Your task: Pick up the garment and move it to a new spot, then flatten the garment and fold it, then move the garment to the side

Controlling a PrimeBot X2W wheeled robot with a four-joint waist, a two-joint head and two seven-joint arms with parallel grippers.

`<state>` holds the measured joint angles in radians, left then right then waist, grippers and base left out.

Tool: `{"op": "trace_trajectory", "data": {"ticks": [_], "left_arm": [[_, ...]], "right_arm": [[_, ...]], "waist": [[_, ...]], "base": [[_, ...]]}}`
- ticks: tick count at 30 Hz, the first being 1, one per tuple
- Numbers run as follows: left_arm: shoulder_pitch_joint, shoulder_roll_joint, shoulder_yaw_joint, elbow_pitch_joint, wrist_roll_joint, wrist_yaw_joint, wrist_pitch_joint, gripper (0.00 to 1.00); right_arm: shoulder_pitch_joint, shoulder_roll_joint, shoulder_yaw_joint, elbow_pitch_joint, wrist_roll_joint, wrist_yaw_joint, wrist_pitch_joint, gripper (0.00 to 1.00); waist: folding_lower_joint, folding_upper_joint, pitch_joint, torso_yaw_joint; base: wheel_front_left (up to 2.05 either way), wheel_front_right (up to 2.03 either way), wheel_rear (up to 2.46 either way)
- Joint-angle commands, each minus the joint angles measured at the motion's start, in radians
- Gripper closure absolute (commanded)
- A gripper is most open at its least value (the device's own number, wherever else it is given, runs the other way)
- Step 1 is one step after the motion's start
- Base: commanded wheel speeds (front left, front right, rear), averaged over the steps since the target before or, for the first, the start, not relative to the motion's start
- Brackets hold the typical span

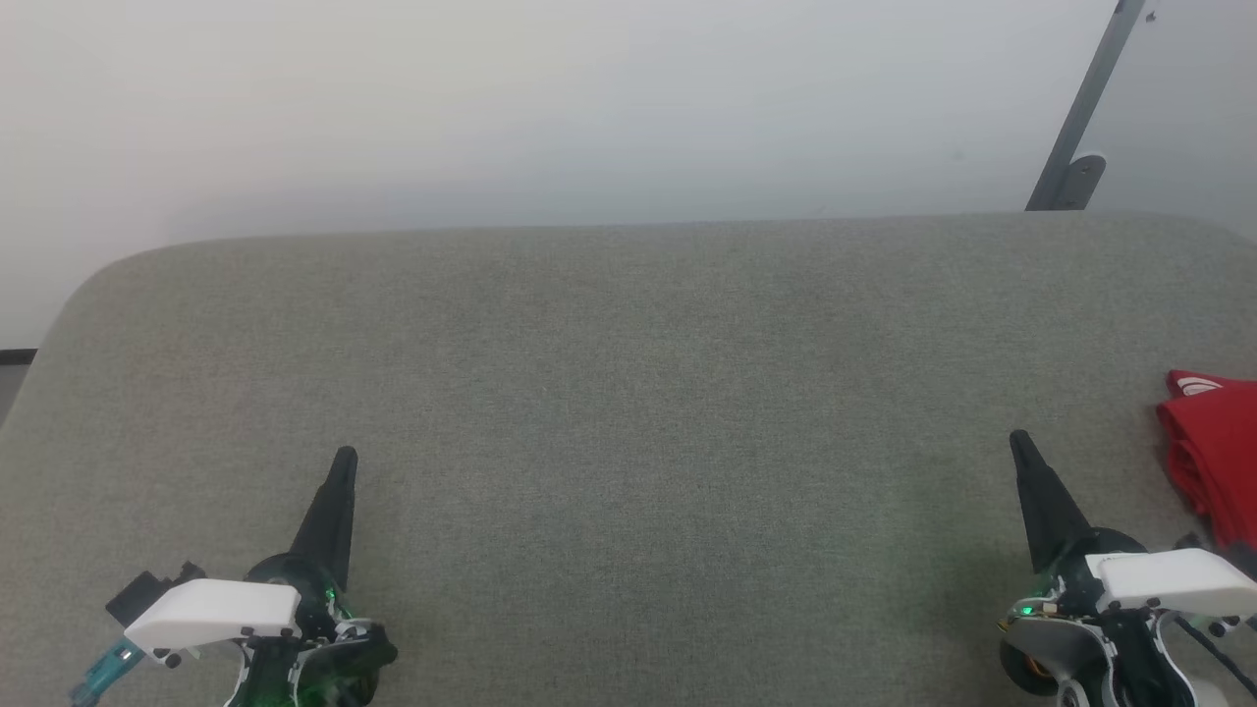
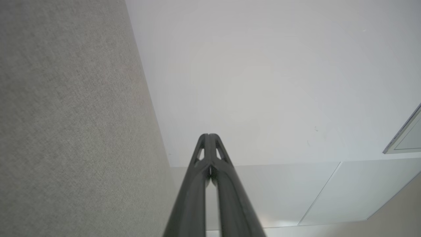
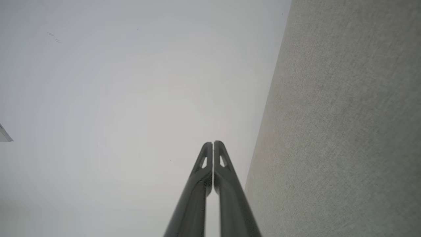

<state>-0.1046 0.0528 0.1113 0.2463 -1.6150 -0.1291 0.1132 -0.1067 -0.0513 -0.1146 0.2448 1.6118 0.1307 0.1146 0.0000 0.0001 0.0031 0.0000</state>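
1. Left gripper [image 1: 345, 460] is fully closed, its two dark fingers [image 2: 195, 187] pressed together, and it holds nothing. It is at the lower left, over the grey upholstered surface [image 1: 628, 373].
2. The right gripper [image 1: 1020, 442] is closed in the same way and is also empty, at the lower right.
3. The garment [image 1: 1214, 454] lies bunched on this surface at the right edge of the head view, near the right gripper but apart from its fingers.
4. A pale wall [image 1: 589, 98] stands behind the surface.
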Motion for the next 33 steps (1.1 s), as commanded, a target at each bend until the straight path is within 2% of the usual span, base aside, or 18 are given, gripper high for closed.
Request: {"op": "trace_trajectory", "data": {"ticks": [1,33], "left_arm": [[-0.010,-0.002,0.004,-0.001,0.003,-0.003,0.004,1.00],[-0.010,-0.003,0.005,-0.001,0.003,-0.003,0.004,1.00]], "right_arm": [[-0.006,0.004,-0.001,0.001,0.002,0.000,0.003,1.00],[-0.006,0.004,-0.001,0.001,0.001,0.000,0.003,1.00]], "waist": [[0.0000,-0.0001,0.000,0.000],[0.0000,-0.0001,0.000,0.000]], "base": [[0.00,0.00,0.00],[0.00,0.00,0.00]]}}
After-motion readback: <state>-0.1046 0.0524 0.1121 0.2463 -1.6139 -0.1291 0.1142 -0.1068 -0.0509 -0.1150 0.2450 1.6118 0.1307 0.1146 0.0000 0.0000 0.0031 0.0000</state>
